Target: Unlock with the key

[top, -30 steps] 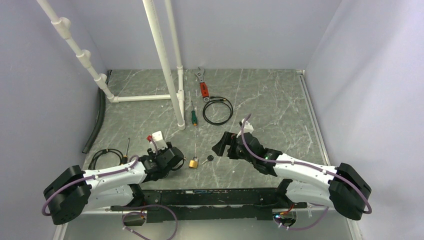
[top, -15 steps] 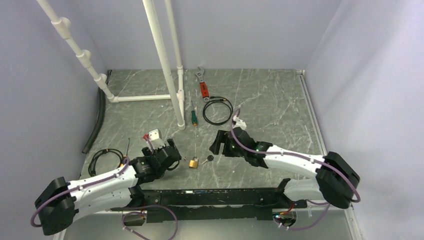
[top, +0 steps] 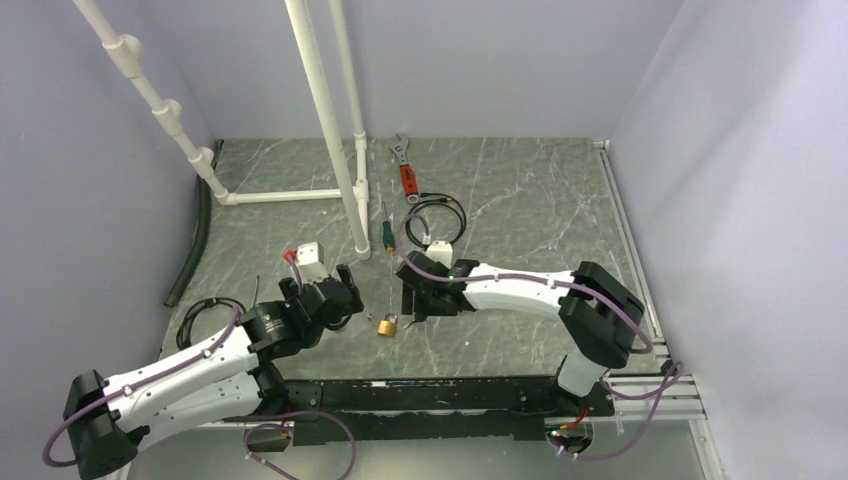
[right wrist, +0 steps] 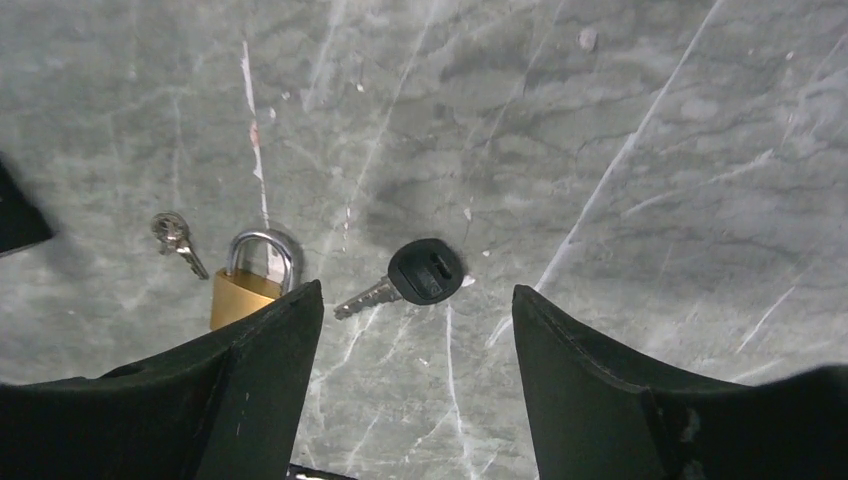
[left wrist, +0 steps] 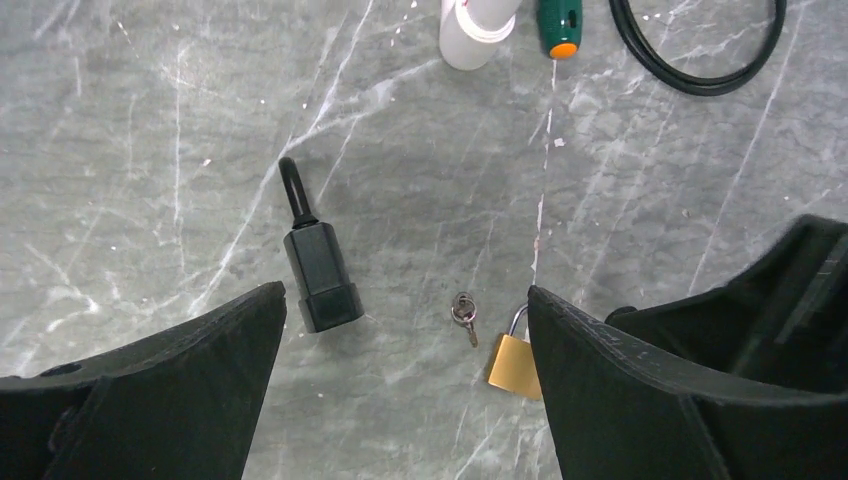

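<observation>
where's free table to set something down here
Bare table lies right of the cable loop and beyond the right arm, up to the right wall. Crowded: between left hand and right hand, around padlock and key, and by the pipes with wrench.

The left gripper (top: 345,298) and the right gripper (top: 418,298) face each other low over the dark marbled table (top: 540,200). A small brass padlock (top: 388,326) lies between them, slightly nearer. Farther back lie a green-handled screwdriver (top: 387,233), a black cable loop (top: 462,220) and a red-handled wrench (top: 405,172), all just right of the white pipe frame (top: 325,110).
</observation>
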Robot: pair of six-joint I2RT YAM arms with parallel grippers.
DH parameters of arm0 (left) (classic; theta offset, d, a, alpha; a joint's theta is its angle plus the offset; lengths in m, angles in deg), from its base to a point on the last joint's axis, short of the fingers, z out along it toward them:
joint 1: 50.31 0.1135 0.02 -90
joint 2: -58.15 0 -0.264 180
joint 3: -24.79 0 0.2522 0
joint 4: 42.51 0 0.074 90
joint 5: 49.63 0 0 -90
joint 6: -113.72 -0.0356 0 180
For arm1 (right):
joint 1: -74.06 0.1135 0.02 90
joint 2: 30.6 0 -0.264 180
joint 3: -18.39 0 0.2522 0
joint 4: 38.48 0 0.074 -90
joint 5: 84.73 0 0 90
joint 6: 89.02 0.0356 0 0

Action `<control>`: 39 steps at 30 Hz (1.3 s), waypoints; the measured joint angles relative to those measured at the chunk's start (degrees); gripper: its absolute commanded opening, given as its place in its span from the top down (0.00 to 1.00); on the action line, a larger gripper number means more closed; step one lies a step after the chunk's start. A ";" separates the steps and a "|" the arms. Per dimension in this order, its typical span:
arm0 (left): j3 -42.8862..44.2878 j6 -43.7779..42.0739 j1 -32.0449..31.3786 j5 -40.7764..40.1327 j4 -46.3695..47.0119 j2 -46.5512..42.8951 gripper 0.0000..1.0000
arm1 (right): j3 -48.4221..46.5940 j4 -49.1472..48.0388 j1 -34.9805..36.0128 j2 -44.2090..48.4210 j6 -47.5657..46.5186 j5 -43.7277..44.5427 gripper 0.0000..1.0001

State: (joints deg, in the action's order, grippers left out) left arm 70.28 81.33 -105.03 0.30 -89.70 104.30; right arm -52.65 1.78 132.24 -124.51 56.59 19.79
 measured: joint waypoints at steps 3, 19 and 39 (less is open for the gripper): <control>3.41 -1.92 -0.13 0.15 -3.89 -0.61 0.06 | -2.10 3.50 1.42 -2.60 1.90 1.20 0.33; 12.37 -5.99 -0.13 0.09 -19.89 -6.38 0.13 | -9.90 12.28 2.91 -11.28 6.38 4.35 0.46; 11.32 -7.43 -0.13 1.42 -20.28 -7.98 0.16 | -12.92 13.88 4.17 -13.77 8.00 6.32 0.80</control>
State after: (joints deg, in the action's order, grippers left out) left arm 81.60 73.90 -105.16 1.72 -109.98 96.33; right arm -65.56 15.66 136.41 -138.28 64.59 26.11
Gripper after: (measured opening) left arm 0.850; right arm 0.344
